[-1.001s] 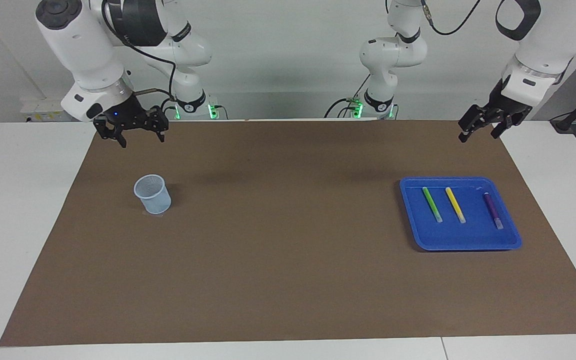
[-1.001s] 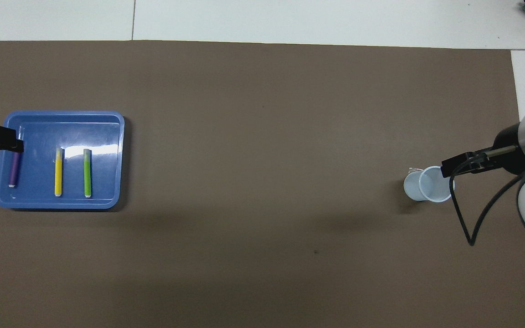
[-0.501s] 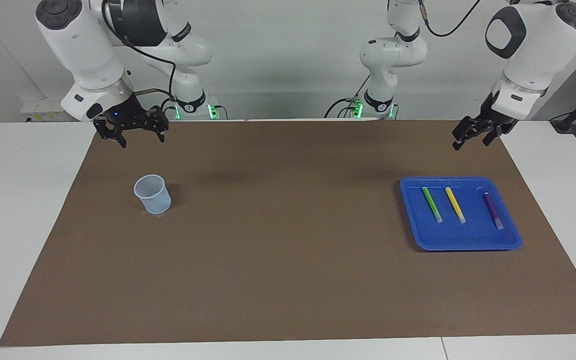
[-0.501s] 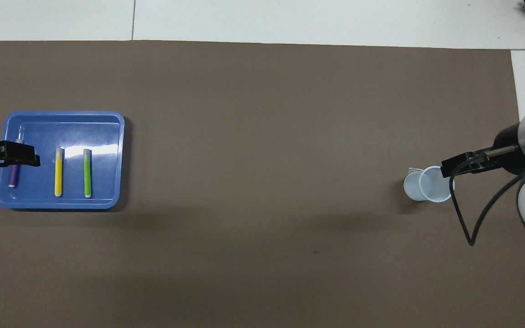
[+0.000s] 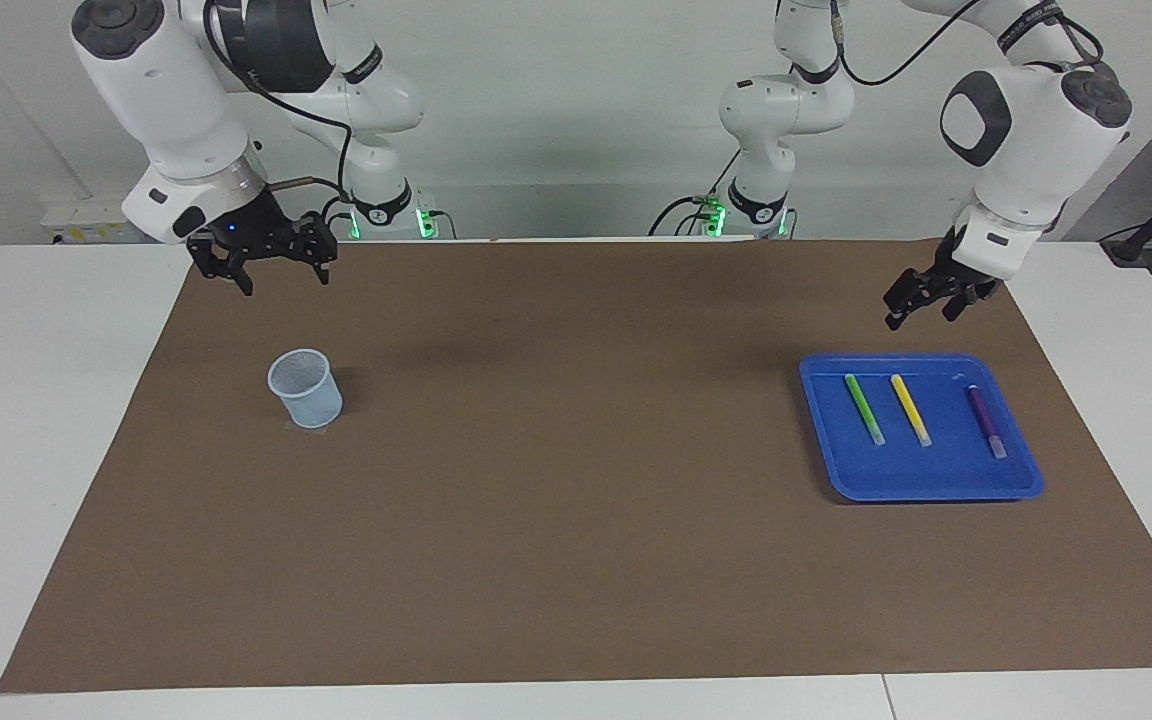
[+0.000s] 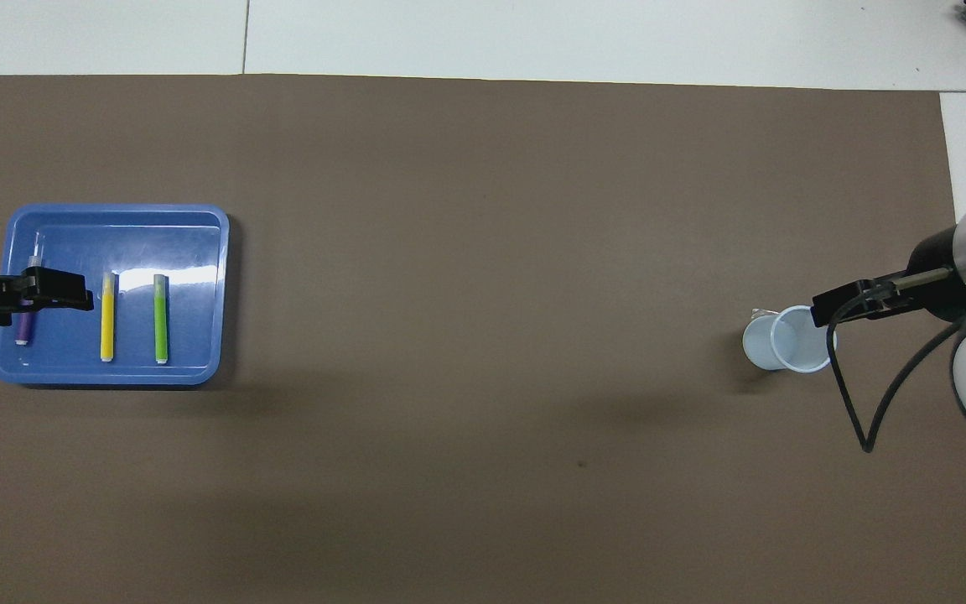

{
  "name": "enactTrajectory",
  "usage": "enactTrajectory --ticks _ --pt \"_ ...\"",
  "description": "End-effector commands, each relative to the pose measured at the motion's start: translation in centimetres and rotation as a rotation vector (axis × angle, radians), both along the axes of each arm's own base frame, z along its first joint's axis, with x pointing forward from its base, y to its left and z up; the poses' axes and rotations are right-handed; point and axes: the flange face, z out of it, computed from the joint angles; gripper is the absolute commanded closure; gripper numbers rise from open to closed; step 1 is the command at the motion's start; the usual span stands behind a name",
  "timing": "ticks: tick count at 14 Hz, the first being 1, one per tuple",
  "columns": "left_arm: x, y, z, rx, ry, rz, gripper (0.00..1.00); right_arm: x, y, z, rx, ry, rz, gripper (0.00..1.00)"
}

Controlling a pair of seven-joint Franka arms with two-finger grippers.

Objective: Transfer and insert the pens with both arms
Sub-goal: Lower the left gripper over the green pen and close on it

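**Both grippers raised and spread, three pens lying in the tray**

Going across the facing view from the right arm's end of the table: the right gripper (image 5: pixel 276 277) hangs in the air with its fingers spread and nothing between them, over the brown mat (image 5: pixel 576 480) about midway between its near and far edges. A pale blue cup (image 5: pixel 305 388) stands upright on the mat, about as far from the robots as the spot under that gripper; it is apart from the gripper. In the overhead view the gripper's tip overlaps the cup's rim, but the facing view shows it well above and clear of it.

The middle of the mat carries only shadows.

Toward the left arm's end, a blue tray (image 5: pixel 1021 478) lies flat on the mat. In it lie the three pens, side by side and apart from one another: the green pen (image 5: pixel 864 409) closest to the table's middle, the yellow pen (image 5: pixel 910 409) next, then the purple pen (image 5: pixel 985 421) closest to the table's end. Each has its pale end pointing away from the robots. The left gripper (image 5: pixel 921 304) hovers above the middle of the tray's depth, fingers spread, holding nothing and touching neither tray nor pens.
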Motion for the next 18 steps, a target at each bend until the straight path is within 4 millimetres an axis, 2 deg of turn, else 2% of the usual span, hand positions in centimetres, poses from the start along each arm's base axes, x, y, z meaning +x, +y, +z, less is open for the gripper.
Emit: enactTrajectory --ticks 1,12,18 --pt "0.5 0.1 -2.0 -0.007 -0.008 0.001 0.0 0.0 -0.2 0.2 0.011 0.0 0.006 0.0" --pt "3.1 -0.3 -11.8 0.005 -0.017 0.001 0.0 0.0 -0.2 0.2 0.011 0.001 0.006 0.0" --pt "4.0 -0.4 -15.6 0.01 -0.007 -0.001 0.0 0.0 -0.2 0.2 0.011 0.0 0.006 0.0"
